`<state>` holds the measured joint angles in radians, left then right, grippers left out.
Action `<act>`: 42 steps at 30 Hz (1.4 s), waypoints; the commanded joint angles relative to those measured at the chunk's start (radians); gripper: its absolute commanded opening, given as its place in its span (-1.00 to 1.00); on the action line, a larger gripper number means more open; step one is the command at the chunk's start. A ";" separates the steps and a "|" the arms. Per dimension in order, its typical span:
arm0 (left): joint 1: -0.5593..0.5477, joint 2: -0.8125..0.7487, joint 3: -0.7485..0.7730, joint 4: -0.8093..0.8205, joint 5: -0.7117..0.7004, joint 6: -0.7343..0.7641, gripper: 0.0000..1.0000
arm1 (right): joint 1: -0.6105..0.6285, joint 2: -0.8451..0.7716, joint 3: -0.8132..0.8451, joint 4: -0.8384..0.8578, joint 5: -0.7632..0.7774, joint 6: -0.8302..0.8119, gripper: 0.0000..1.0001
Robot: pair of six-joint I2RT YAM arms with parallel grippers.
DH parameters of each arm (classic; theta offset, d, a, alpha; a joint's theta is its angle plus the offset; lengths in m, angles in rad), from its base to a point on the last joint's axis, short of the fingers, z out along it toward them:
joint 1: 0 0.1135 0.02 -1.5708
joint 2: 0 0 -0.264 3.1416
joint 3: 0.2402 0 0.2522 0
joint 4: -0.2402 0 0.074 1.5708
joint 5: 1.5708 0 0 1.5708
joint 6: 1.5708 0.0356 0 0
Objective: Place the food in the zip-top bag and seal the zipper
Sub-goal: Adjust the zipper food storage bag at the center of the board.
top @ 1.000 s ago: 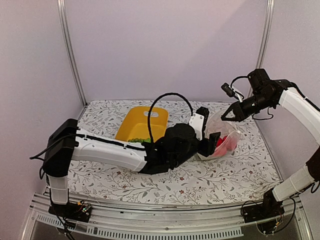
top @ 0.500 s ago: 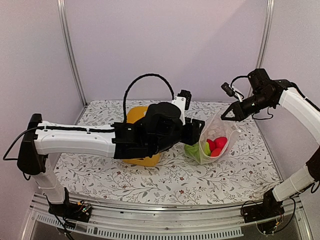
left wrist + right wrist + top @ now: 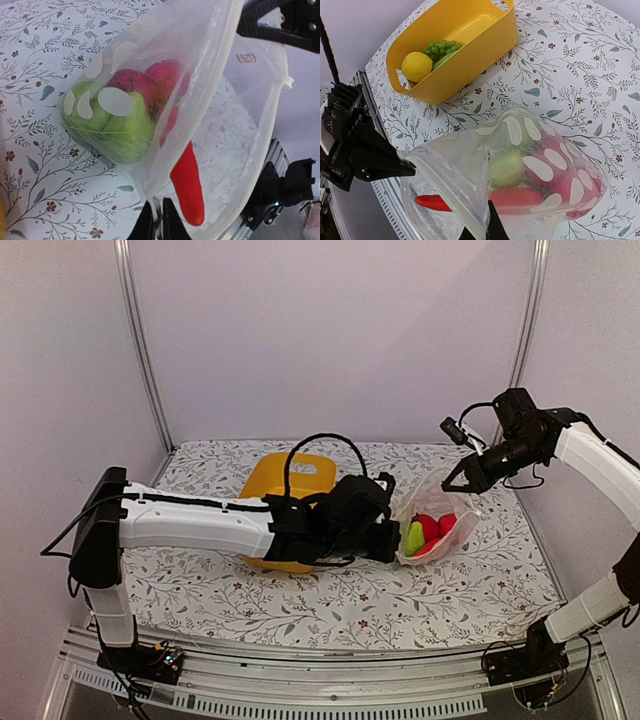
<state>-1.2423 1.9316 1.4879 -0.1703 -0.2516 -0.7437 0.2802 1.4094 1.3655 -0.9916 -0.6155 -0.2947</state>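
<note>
Currently the clear crinkly plastic zip-top bag (image 3: 440, 502) sits bottom-down on the floral tabletop (image 3: 400, 605). Long axis tilts up toward the right hand (image 3: 460, 477), mouth facing up and toward the near side. It holds red and green toy food (image 3: 428, 530). Versus earlier: left hand dropped lower and narrowed, now pinching the near rim. Right hand is clamped on the far rim.

Left arm (image 3: 200, 525) lies low across mid-surface and walls the yellow basket (image 3: 290, 475) off from the near side; basket open from above. Left tool (image 3: 394, 541) and right tool (image 3: 448, 486) each pinch the zip-top bag (image 3: 438, 502) rim. Mouth gapes between them, red pepper (image 3: 187, 180) lying partly across it. Near strip of surface (image 3: 400, 605) free.
</note>
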 commanded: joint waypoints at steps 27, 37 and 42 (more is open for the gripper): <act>0.098 -0.059 0.093 0.234 -0.059 0.252 -0.63 | 0.004 -0.088 0.036 0.112 0.231 -0.087 -1.00; 0.149 -0.168 -0.011 0.153 0.065 0.372 0.03 | 0.004 0.006 0.005 0.146 0.117 -0.066 -1.00; 0.185 -0.295 -0.089 -0.063 -0.078 0.396 0.42 | 0.004 0.002 -0.018 0.155 0.101 -0.084 -1.00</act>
<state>-1.0779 1.7527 1.4342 -0.0532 -0.2340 -0.3931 0.2810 1.4174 1.3693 -0.8577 -0.4702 -0.3752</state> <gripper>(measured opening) 0.674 0.007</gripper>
